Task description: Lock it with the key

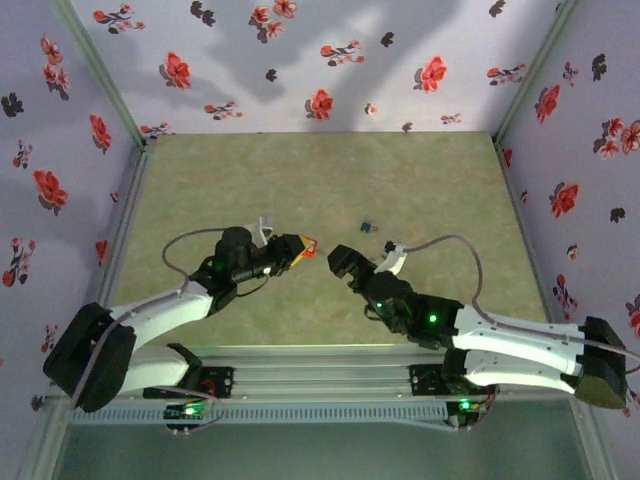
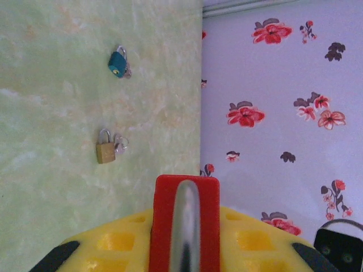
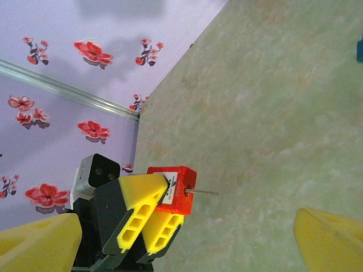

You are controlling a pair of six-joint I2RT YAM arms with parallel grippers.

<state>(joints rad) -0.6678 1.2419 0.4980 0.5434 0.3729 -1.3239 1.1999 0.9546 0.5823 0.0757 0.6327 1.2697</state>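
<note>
Between the two arms, raised off the green table (image 1: 300, 180), the red padlock (image 3: 172, 189) sits clamped in the yellow fingers of the left gripper (image 1: 296, 250). The left wrist view looks straight down its silver shackle (image 2: 185, 226). A thin metal pin (image 3: 202, 192) sticks out of the lock's side toward the other arm; it may be the key's shaft, but it is too fine to tell.

The right gripper (image 1: 337, 261) faces the lock, close to it but not touching. Its jaws are spread wide and hold nothing.

Farther out on the table lie a brass padlock (image 2: 105, 151) with a small ring of keys beside it, and a teal padlock (image 2: 117, 63) well beyond that.

By my reading the lock is lifted and presented, so the holding half of the job is done. The key work is still to come: the free pincer has to close on the key and turn it, and nothing shows the lock secured yet.
</note>
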